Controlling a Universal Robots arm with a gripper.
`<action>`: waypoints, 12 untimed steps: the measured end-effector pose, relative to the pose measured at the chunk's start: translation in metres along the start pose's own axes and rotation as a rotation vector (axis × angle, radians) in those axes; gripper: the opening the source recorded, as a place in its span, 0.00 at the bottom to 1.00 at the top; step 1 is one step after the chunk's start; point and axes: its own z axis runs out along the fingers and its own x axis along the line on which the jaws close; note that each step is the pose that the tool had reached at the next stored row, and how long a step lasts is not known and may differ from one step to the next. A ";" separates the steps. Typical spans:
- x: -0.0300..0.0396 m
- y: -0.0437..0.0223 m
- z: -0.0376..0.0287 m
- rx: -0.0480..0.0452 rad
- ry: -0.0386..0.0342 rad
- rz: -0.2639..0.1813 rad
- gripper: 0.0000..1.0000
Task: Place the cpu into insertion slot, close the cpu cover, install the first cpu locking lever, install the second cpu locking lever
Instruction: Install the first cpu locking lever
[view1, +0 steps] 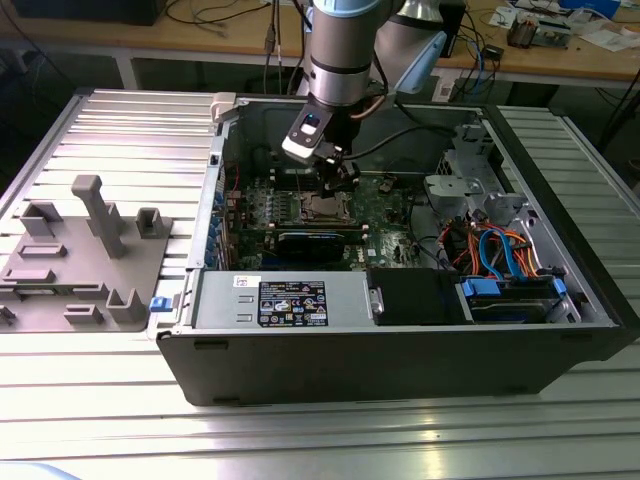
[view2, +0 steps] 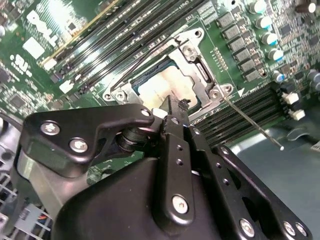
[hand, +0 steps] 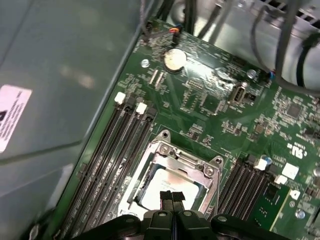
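Hovering with the end effector (hand: 172, 196) pinched narrow, gripping nothing visible, directly above the cpu (hand: 154, 182), already lying mid-motherboard (hand: 210, 100) in the insertion slot (hand: 164, 136) under the cpu cover (hand: 185, 161); locking lever (view2: 252, 122) jutting sideways.

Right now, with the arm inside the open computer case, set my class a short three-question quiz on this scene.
1. True or false: the small square silvery-grey cpu sits in the silver-rimmed square insertion slot on the green motherboard.
2. The black pincer is poised over: A) the insertion slot, B) a blue cable bundle, C) a grey plastic fixture.
3. Fill in: the thin silvery metal cpu cover frame lies ____ over the cpu.
Key: 1 true; 2 A; 3 down.
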 end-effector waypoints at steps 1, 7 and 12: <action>0.0000 0.0000 0.0000 -0.0002 0.0000 -0.021 0.11; 0.0000 0.0000 0.0000 -0.0010 0.0000 -0.156 0.11; 0.0000 0.0000 0.0000 -0.0018 0.0000 -0.251 0.11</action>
